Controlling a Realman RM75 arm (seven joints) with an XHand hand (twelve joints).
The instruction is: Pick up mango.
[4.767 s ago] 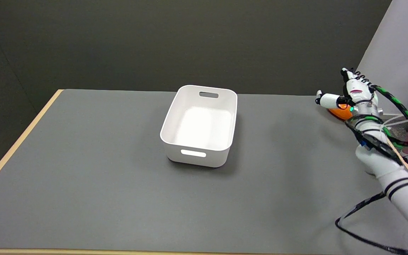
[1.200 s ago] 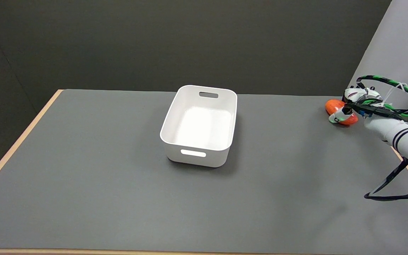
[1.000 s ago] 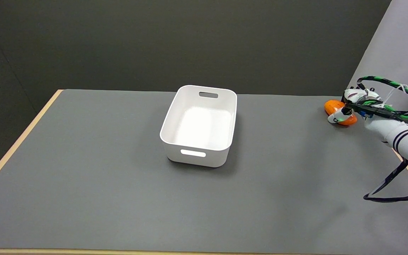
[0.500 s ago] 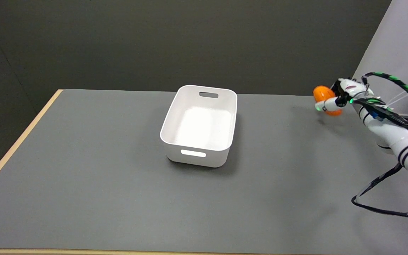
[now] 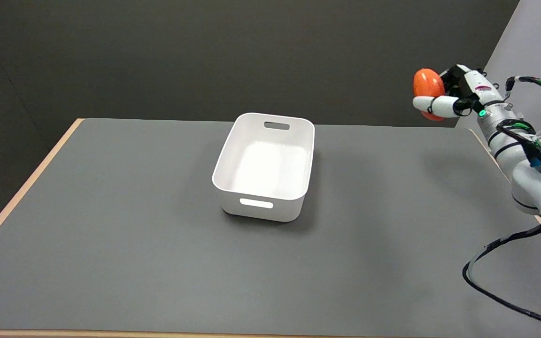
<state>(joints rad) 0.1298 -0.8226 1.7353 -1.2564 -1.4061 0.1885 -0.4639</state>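
The orange-red mango (image 5: 427, 86) is up in the air at the far right, well above the grey table (image 5: 158, 263). My right hand (image 5: 453, 96) grips it from the right side, with a white finger wrapped across its lower front. Part of the mango's right side is hidden behind the fingers. The white arm runs down from the hand to the picture's lower right.
A white empty bin (image 5: 265, 165) with handle slots stands in the middle of the table. A black cable (image 5: 491, 291) loops from my arm over the table's right part. A pale wall panel (image 5: 533, 56) rises behind the hand at the far right.
My right hand closed on the mango at the table's far right edge and has lifted it off the surface, rising clearly over the last half second.
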